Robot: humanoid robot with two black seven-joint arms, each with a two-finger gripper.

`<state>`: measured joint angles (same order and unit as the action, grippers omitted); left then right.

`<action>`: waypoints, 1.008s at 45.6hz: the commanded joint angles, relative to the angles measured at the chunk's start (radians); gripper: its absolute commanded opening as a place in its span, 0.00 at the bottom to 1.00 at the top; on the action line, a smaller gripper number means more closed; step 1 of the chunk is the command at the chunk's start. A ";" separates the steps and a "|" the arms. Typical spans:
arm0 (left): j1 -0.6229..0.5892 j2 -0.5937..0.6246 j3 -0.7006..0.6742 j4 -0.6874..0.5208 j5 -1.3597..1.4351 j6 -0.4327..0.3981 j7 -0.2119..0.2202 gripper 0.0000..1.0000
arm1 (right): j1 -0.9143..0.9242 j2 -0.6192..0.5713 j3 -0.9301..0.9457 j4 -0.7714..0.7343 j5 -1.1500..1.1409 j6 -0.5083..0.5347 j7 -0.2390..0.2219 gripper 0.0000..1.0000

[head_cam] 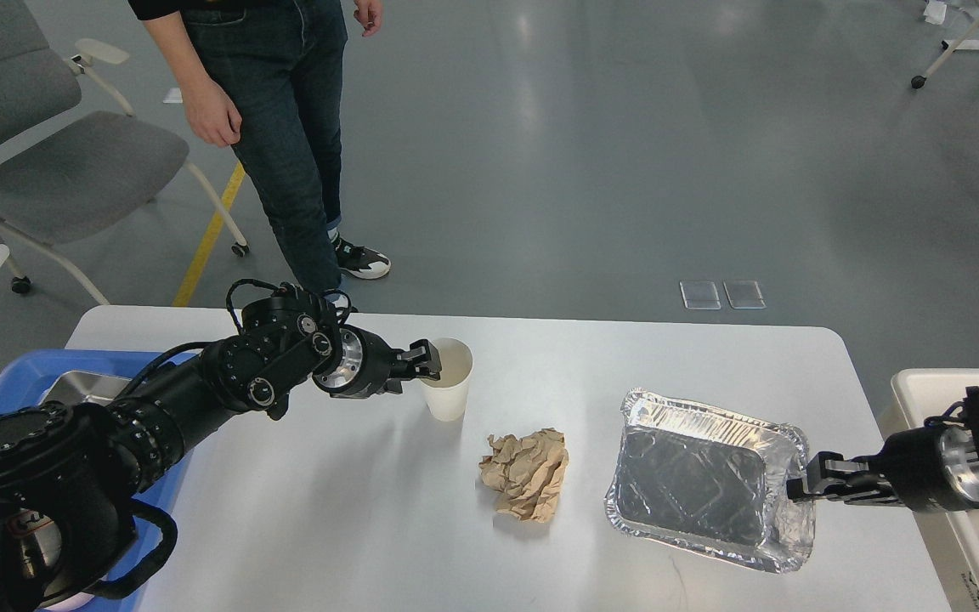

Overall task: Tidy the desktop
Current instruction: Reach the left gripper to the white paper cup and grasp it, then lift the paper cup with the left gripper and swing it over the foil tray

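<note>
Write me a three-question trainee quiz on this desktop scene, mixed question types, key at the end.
1. True or false: the left pincer is at the rim of the white paper cup.
2. Which thing does the right pincer hover above?
A. the crumpled brown paper
B. the foil tray
C. the cup
3. Fill in: the brown paper lies on the desktop between the cup and the ____.

Key: 1 true; 2 B; 3 foil tray.
</note>
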<state>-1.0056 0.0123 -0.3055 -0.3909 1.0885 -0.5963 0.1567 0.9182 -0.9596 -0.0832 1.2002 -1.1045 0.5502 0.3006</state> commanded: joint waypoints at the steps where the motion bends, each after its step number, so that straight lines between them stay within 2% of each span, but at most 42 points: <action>1: 0.001 0.001 0.009 0.000 0.001 -0.005 0.006 0.33 | -0.004 0.001 0.000 0.001 0.000 -0.001 0.000 0.00; 5: -0.002 0.002 0.043 0.000 -0.001 -0.013 0.006 0.13 | -0.004 -0.001 0.000 0.002 0.002 -0.001 0.000 0.00; 9: -0.002 0.003 0.065 0.000 -0.001 -0.014 0.009 0.01 | -0.004 -0.001 0.000 0.002 0.000 -0.001 0.000 0.00; 18: -0.001 0.018 0.066 -0.014 0.001 -0.045 0.004 0.00 | -0.004 -0.001 0.000 0.001 0.002 -0.001 0.000 0.00; 23: 0.001 0.077 0.065 -0.048 0.002 -0.062 -0.009 0.00 | -0.002 -0.002 0.000 0.001 0.002 -0.001 -0.001 0.00; 27: 0.007 0.182 0.063 -0.175 0.004 -0.062 -0.043 0.00 | 0.001 -0.005 0.002 0.004 0.003 -0.001 -0.001 0.00; 32: 0.041 0.368 0.059 -0.397 0.004 -0.053 -0.094 0.00 | 0.004 -0.007 0.007 0.007 0.005 0.001 0.000 0.00; 39: 0.097 0.662 0.033 -0.699 0.001 -0.048 -0.094 0.00 | 0.010 -0.019 0.014 0.010 0.008 0.002 0.000 0.00; 46: 0.176 0.990 -0.066 -0.962 -0.002 -0.072 -0.100 0.00 | 0.019 -0.016 0.017 0.010 0.009 0.004 0.000 0.00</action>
<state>-0.8873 0.7711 -0.3008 -1.1666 1.0893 -0.6488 0.0631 0.9308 -0.9776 -0.0683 1.2101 -1.0962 0.5527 0.3007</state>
